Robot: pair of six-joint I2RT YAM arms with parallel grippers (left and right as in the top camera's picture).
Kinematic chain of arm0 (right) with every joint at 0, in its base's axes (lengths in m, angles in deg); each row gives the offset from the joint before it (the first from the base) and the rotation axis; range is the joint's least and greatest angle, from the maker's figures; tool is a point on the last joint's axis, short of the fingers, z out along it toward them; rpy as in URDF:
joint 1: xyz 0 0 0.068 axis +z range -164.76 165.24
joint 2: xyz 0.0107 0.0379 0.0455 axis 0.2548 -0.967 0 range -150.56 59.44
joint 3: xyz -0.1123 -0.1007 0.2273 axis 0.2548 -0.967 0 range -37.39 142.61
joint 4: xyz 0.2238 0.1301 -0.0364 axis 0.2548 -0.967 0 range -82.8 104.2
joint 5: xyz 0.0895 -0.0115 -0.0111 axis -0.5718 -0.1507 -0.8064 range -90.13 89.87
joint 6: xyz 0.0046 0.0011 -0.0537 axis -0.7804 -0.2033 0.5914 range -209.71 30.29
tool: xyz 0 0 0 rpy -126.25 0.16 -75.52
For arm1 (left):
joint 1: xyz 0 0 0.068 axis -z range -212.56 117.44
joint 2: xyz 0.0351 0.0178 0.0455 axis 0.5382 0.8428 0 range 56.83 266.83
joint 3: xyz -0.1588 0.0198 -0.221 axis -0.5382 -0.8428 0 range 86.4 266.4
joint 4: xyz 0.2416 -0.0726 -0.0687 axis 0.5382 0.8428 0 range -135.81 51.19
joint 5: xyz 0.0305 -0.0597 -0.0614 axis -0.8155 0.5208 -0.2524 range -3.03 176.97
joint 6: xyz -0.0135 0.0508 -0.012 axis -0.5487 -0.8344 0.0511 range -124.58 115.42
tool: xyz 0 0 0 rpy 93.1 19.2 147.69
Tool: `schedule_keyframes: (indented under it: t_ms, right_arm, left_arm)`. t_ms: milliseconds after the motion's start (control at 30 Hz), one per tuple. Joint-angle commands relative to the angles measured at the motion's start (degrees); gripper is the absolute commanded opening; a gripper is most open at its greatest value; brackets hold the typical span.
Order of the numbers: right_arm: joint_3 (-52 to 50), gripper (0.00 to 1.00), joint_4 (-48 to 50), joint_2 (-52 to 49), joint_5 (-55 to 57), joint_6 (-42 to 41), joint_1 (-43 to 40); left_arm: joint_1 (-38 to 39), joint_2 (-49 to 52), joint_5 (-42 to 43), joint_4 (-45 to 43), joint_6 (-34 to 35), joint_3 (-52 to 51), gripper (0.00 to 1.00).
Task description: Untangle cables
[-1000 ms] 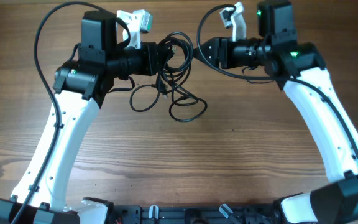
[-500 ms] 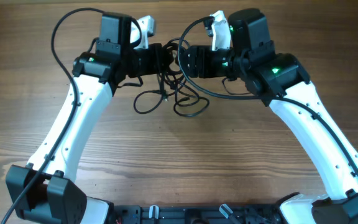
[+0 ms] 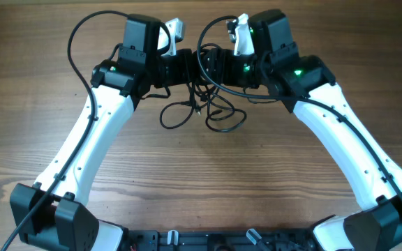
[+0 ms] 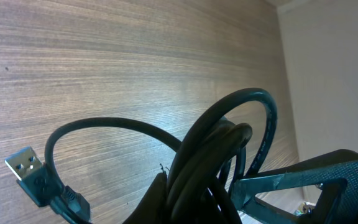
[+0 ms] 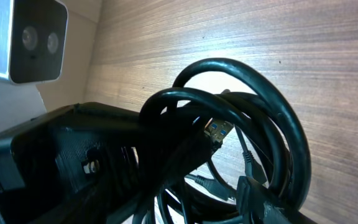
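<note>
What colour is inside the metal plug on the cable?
Blue inside the plug, clearest in the right wrist view.

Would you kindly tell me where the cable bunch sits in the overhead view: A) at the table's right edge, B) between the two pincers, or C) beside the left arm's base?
B: the cables bunch between the left pincer and the right pincer, with loose loops hanging above the table.

The table (image 3: 201,181) is viewed from straight above. The cables (image 4: 216,155) are shared, at close range, by both wrist views, aimed oppositely.
</note>
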Motion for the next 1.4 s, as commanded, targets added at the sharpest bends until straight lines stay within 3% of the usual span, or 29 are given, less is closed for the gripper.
schedule_keyframes:
  t_ms: [0, 233, 567, 867, 900, 967, 1100, 1367]
  right_arm:
    - [1.01, 0.67, -0.72, -1.22, -0.52, -1.99, 0.2]
    - [0.96, 0.7, -3.26, -1.22, -0.9, -0.52, 0.24]
    - [0.79, 0.68, -5.22, -1.62, 10.91, -3.3, -1.44]
    - [0.79, 0.6, -2.99, -10.58, 6.1, -4.37, -1.49]
    - [0.79, 0.55, -3.43, -10.75, 7.65, -4.68, -2.08]
    - [0.79, 0.52, -5.11, -10.93, 9.66, -4.81, -3.96]
    - [-1.29, 0.43, -8.11, -12.48, 9.53, -3.19, -9.55]
    - [-4.87, 0.44, -8.37, -13.14, 10.25, -0.7, -12.7]
  left_arm:
    - [-0.07, -0.11, 0.28, -0.55, 1.38, 0.26, 0.04]
    - [-0.11, -0.11, 0.31, -1.77, 4.17, 0.26, 0.04]
    - [-1.16, -0.11, -0.92, -1.33, 4.15, 0.26, 0.04]
    - [-0.92, -0.11, 2.54, -4.24, 4.15, 0.26, 0.04]
    - [-0.94, -0.11, 3.06, -5.01, 4.15, 0.26, 0.04]
    - [-2.05, -0.15, 6.84, -7.8, 4.15, 0.26, 0.04]
    - [-7.91, -1.01, 26.32, -20.76, 4.87, 0.26, 0.04]
    - [-15.17, -1.64, 40.24, -31.89, 9.14, 0.26, 0.04]
